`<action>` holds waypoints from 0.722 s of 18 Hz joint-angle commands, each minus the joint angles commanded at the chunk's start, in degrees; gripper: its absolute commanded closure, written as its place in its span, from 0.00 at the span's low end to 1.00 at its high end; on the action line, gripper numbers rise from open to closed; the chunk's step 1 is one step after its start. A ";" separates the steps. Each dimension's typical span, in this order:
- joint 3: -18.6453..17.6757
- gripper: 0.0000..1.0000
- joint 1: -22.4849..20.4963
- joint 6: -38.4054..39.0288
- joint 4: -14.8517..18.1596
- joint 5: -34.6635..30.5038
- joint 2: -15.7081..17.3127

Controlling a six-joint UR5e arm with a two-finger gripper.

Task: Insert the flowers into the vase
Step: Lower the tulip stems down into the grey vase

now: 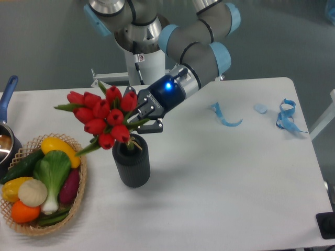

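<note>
Flowers (103,117) at tool (146,117), grip cannot be told, leaning left, stems at vase (131,163) mouth; could topple out if not held, being top-heavy and tilted.

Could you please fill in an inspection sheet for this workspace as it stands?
Surface: white table, mostly bare on the right.
Job's things: flowers leaning left, stems in the mouth of the upright vase.
Clutter: basket of plastic vegetables at the left edge; blue ribbons at the far right; pot with a blue handle at the left.
Pincer: at the flowers just above the vase; grip cannot be told.
Cables: nothing seen.
Surroundings: grey backdrop.
</note>
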State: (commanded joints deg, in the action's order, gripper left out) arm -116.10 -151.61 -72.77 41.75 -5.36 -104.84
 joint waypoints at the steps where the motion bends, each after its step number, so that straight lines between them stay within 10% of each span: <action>1: -0.17 0.84 0.00 -0.87 0.09 -1.05 -0.53; 13: -2.46 0.79 0.44 -4.40 0.09 -1.94 -2.29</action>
State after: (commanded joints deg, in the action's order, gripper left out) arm -118.56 -151.17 -77.17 41.84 -7.29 -107.14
